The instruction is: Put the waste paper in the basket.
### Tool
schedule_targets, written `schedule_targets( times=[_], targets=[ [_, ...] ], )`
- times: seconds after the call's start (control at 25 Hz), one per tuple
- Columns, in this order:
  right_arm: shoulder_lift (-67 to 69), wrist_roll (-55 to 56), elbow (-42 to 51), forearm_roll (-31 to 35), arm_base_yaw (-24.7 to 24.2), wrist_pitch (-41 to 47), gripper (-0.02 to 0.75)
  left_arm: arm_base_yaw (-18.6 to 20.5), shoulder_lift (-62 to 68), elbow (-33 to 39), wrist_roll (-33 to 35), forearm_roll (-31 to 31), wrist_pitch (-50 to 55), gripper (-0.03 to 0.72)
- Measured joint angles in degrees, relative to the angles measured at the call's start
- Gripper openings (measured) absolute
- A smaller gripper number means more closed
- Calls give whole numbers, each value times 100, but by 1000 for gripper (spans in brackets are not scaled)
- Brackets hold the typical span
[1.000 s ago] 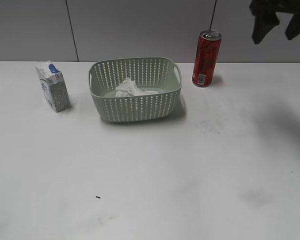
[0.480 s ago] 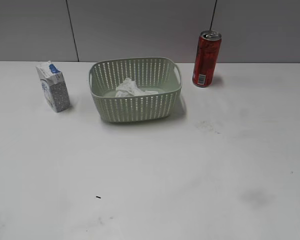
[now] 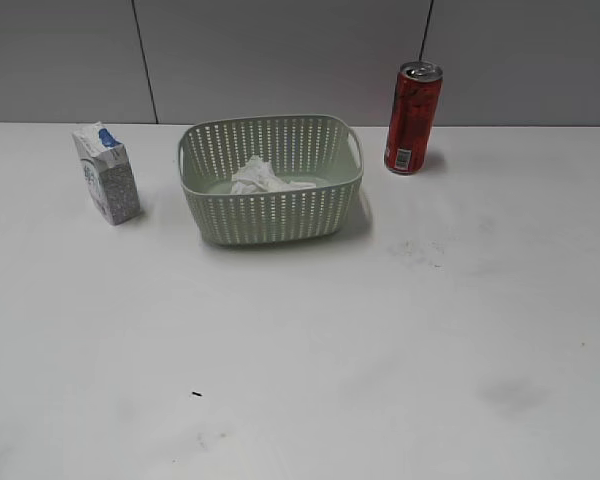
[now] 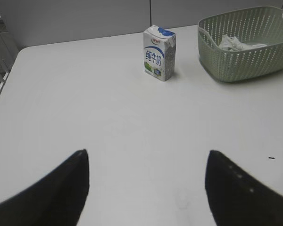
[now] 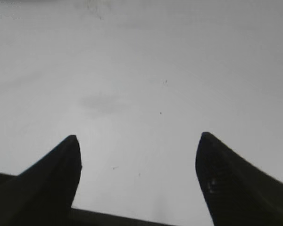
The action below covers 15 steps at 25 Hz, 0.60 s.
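The pale green slotted basket [image 3: 270, 180] stands at the back middle of the white table. Crumpled white waste paper [image 3: 260, 177] lies inside it. The basket also shows at the top right of the left wrist view [image 4: 245, 44], with the paper in it [image 4: 233, 43]. My left gripper [image 4: 147, 155] is open and empty over bare table, well in front of the basket. My right gripper [image 5: 137, 136] is open and empty over bare, scuffed table. Neither arm shows in the exterior view.
A small blue-and-white carton [image 3: 106, 173] stands left of the basket; it also shows in the left wrist view [image 4: 159, 52]. A red drink can [image 3: 413, 117] stands right of the basket near the back wall. The table's left edge [image 4: 7, 75] shows in the left wrist view.
A second ago my right gripper hung dark at the exterior view's top right corner. It has since gone out of that view. The basket, paper, carton and can have not moved.
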Motion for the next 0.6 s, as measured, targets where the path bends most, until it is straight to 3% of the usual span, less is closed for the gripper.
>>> schedule_targets(
  times=[0.24, 0.6],
  targets=[
    [-1435, 0, 0, 0, 0, 0, 572, 0, 0, 0, 0, 0, 0, 560],
    [-1597, 0, 4, 0, -226, 7, 572, 0, 0, 0, 0, 0, 0, 560]
  ],
)
